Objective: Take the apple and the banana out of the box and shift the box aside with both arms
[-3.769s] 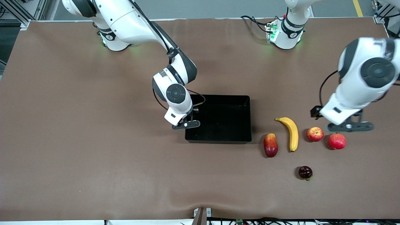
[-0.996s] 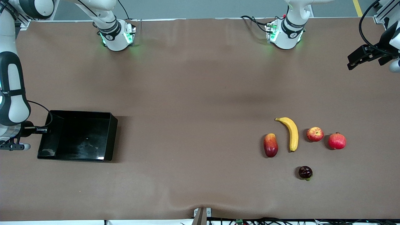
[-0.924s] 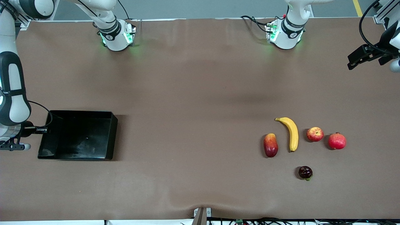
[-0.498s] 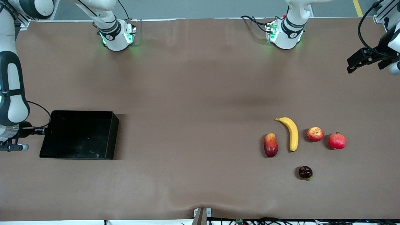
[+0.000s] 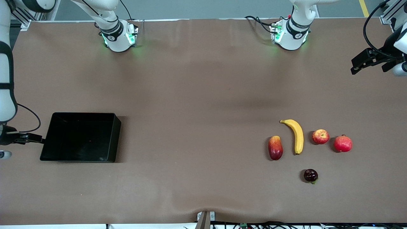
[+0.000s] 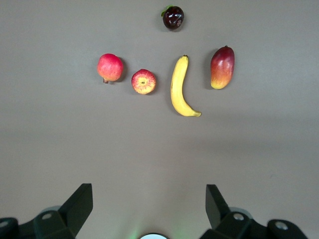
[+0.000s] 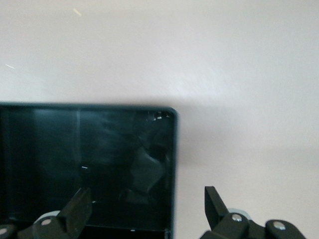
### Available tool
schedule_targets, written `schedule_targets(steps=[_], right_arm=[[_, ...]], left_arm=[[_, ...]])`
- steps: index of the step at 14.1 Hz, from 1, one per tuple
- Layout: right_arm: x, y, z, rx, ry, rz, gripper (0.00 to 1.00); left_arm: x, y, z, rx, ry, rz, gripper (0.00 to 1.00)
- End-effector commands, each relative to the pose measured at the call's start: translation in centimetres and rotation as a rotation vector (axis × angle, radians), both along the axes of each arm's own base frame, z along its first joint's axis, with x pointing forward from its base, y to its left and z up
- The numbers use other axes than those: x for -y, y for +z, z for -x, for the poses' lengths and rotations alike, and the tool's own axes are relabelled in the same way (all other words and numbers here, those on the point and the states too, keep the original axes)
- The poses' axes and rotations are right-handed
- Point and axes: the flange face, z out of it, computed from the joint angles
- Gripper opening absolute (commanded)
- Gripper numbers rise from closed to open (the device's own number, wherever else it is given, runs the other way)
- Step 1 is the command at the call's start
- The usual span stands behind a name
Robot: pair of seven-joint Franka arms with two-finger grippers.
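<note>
Fingers (image 6: 75,206) spread, no writing readable

The setting is a robotics lab or test cell, not a home. A wide table covered in plain brown matting (image 5: 203,89) carries two white robot arm bases with green status lights (image 5: 118,37) bolted along one edge, with loose black cables (image 5: 259,21) running beside one base. Just off that same edge of the table are grey floor, a yellow floor-marking stripe (image 5: 364,8) and aluminium framing (image 5: 388,12). More cabling (image 5: 254,225) hangs at the table's camera-side edge.
</note>
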Motion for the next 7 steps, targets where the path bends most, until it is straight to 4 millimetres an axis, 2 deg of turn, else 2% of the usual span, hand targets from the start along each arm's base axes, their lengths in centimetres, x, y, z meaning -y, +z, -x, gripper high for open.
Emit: schedule_targets(steps=[1, 4, 7], right_arm=[[-5.8, 5.8, 0.7, -0.008, -0.039, -0.007, 1.00], [-12.2, 10.9, 2.2, -0.060, -0.132, -0.012, 1.00], [-15.9, 15.1, 4.2, -0.079, -0.136, -0.012, 1.00]], left_arm=[[-0.3, 0.8, 0.6, 0.017, -0.014, 0.017, 1.00], [-0.3, 0.3, 0.1, 0.008, -0.014, 0.021, 1.00], [-0.3, 0.0, 0.0, 0.004, -0.008, 0.019, 1.00]])
